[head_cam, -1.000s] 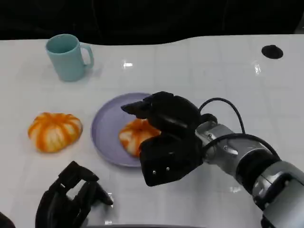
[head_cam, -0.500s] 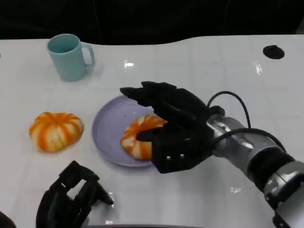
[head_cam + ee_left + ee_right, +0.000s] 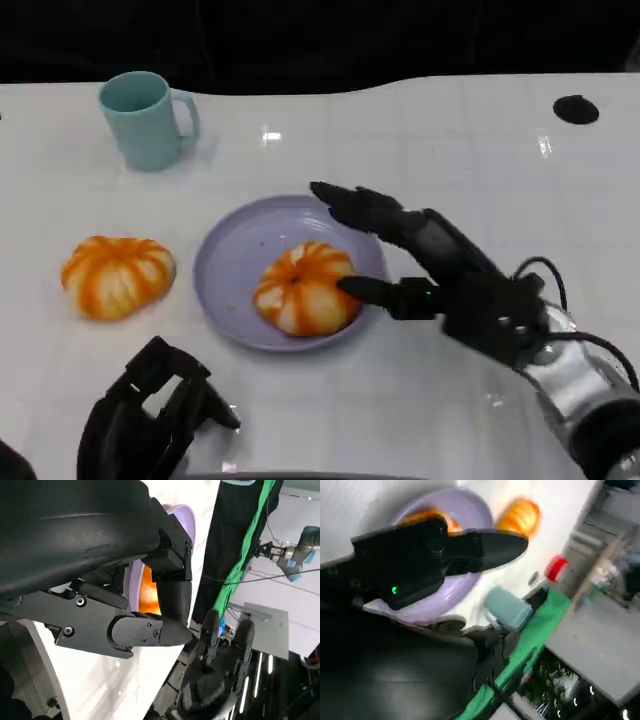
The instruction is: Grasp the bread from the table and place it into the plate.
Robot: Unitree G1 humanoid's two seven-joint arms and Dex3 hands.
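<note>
On the white table the purple plate holds a bread, so the placing looks done. Our right hand, just right of it, has its fingers spread and released; we should draw it away level without nudging the plate. Our left hand rests near us, fingers curled on nothing. Another bread lies left of the plate.

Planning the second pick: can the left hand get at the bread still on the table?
Probably yes. The left hand sits curled at the near edge, and only bare table lies between it and the bread.
</note>
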